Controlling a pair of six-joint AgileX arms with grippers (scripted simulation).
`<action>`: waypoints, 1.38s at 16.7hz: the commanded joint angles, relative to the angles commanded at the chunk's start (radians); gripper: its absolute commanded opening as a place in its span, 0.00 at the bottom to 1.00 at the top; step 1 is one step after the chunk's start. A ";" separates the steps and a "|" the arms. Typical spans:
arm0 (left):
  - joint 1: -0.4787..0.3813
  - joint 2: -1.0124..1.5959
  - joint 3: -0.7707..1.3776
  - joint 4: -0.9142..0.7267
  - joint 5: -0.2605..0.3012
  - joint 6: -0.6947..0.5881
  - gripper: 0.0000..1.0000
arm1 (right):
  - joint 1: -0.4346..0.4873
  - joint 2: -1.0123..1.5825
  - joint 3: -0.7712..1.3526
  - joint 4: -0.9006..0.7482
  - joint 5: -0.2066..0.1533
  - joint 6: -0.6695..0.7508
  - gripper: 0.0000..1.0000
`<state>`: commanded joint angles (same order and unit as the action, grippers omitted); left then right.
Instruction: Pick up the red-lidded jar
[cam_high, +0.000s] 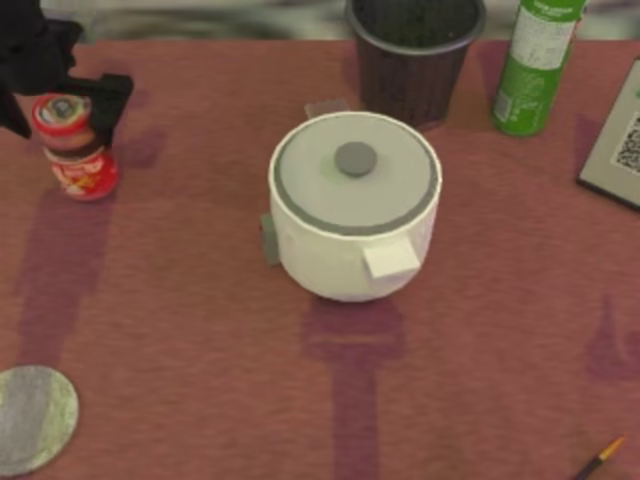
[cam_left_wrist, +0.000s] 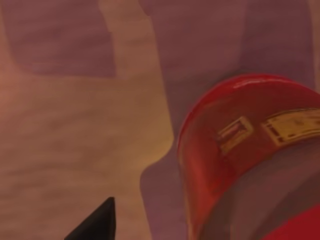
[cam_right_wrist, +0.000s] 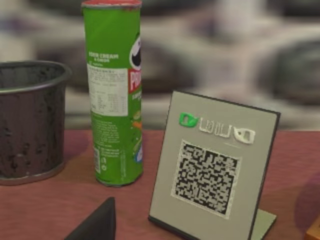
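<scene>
The red-lidded jar (cam_high: 78, 150) stands at the far left of the table, its red lid with a pale centre mark facing up and a red label below a dark band. My left gripper (cam_high: 62, 106) is open around the lid, one black finger on each side. In the left wrist view the jar (cam_left_wrist: 240, 150) fills one side and a single dark finger (cam_left_wrist: 100, 222) shows with a gap to the jar; the other finger is hidden. My right gripper is outside the top view; only one of its fingers (cam_right_wrist: 97, 222) shows, well off to one side.
A large white pot (cam_high: 340, 265) with a grey-knobbed lid sits mid-table. Behind it stands a dark bin (cam_high: 415, 50), then a tall green can (cam_high: 535, 65) and a QR-code stand (cam_high: 620, 140) at the right edge. A grey disc (cam_high: 30, 415) and a pencil (cam_high: 598, 460) lie in front.
</scene>
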<state>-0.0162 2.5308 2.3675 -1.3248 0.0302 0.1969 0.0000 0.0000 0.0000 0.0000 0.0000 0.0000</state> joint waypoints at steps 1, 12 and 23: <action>0.000 -0.002 -0.026 0.026 0.000 0.000 1.00 | 0.000 0.000 0.000 0.000 0.000 0.000 1.00; 0.000 -0.003 -0.046 0.045 0.000 0.001 0.55 | 0.000 0.000 0.000 0.000 0.000 0.000 1.00; 0.000 -0.003 -0.046 0.045 0.000 0.001 0.00 | 0.000 0.000 0.000 0.000 0.000 0.000 1.00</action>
<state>-0.0157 2.5278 2.3214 -1.2796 0.0302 0.1974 0.0000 0.0000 0.0000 0.0000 0.0000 0.0000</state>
